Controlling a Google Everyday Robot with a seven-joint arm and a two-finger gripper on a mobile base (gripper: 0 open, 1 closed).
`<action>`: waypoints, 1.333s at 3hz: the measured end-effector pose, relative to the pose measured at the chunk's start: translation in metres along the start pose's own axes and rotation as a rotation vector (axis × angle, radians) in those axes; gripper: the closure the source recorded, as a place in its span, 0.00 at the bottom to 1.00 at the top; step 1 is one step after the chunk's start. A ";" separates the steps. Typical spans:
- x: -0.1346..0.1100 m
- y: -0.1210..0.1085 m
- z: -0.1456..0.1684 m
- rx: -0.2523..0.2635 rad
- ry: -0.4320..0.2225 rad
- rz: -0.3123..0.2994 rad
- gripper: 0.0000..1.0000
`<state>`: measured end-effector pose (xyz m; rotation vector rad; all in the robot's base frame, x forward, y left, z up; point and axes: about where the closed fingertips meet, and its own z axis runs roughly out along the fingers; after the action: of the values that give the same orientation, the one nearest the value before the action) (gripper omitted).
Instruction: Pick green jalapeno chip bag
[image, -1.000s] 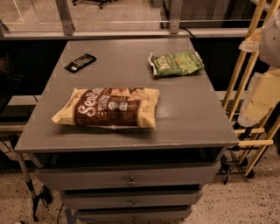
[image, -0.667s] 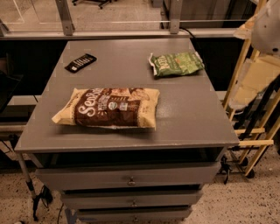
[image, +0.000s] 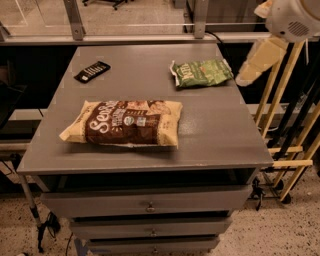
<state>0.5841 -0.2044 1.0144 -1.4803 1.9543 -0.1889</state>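
My claw (image: 247, 75) hangs at the end of my pale arm (image: 292, 20), which comes down from the upper right corner of the view. It sits just past the right edge of the table (image: 215, 130), above the level of the top and touching nothing. It is open, and nothing is in it.

Taking the grey tabletop as a clock face, the green bag (image: 202, 73) lies flat at about 2 o'clock, close to the far right corner. Its long side runs left to right and its pale lettering is toward its left end. My claw is at 3 o'clock from this bag, near it but apart.

The brown bag (image: 125, 123) is larger and lies flat at about 8 o'clock, near the front edge, with its long side also running left to right. It is well apart from the green bag. The remote (image: 92, 71) rests at 10 o'clock, turned at a slant.

Grey drawers (image: 150, 200) are stacked under the top. A wooden rack (image: 280, 115) stands just beside the table at 3 o'clock, behind and below my claw.
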 end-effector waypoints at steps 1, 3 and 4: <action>-0.014 -0.026 0.044 0.008 -0.104 0.114 0.00; -0.013 -0.029 0.056 0.003 -0.109 0.131 0.00; -0.005 -0.047 0.100 -0.007 -0.083 0.180 0.00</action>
<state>0.6807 -0.1887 0.9626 -1.2868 2.0093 -0.0411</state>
